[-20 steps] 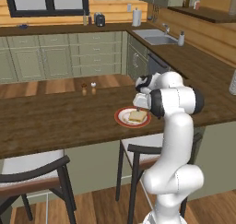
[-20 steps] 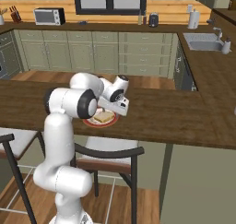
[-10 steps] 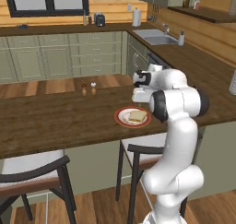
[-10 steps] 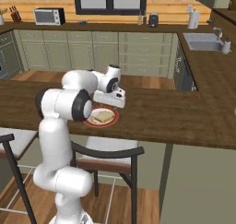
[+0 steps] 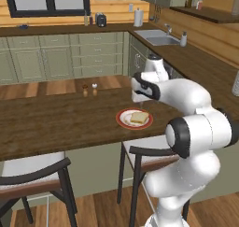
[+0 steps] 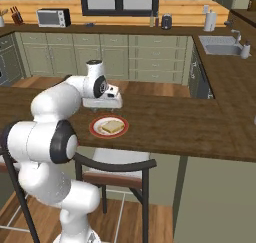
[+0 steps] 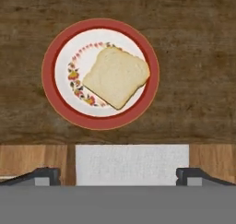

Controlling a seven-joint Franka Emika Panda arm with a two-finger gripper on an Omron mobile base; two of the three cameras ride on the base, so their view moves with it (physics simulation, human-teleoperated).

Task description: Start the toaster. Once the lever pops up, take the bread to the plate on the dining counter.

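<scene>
The bread (image 7: 116,76) lies flat on the plate (image 7: 150,71), a white plate with a red rim, on the dark wood dining counter (image 7: 198,57). In the base views the same bread (image 5: 139,117) (image 6: 113,126) and plate (image 5: 122,122) (image 6: 95,129) sit near the counter's front edge (image 5: 56,123) (image 6: 165,122). My gripper (image 7: 120,177) (image 5: 138,100) (image 6: 103,107) hangs a little above the plate, pointing down, open and holding nothing. The toaster (image 5: 101,20) (image 6: 166,21) stands far off on the back worktop beside two slim bottles. Its lever is too small to make out.
Two small shakers (image 5: 89,88) stand on the dining counter behind the plate. Black-framed stools (image 5: 140,151) (image 6: 117,167) sit under the counter's front edge, and one pale seat (image 7: 131,163) lies below the gripper. A sink (image 5: 154,37) and a microwave (image 6: 52,18) are on the far worktops.
The arm has folded and the hand has risen and turned upright above the plate, jaws staying wide. The bread and plate have not moved.
</scene>
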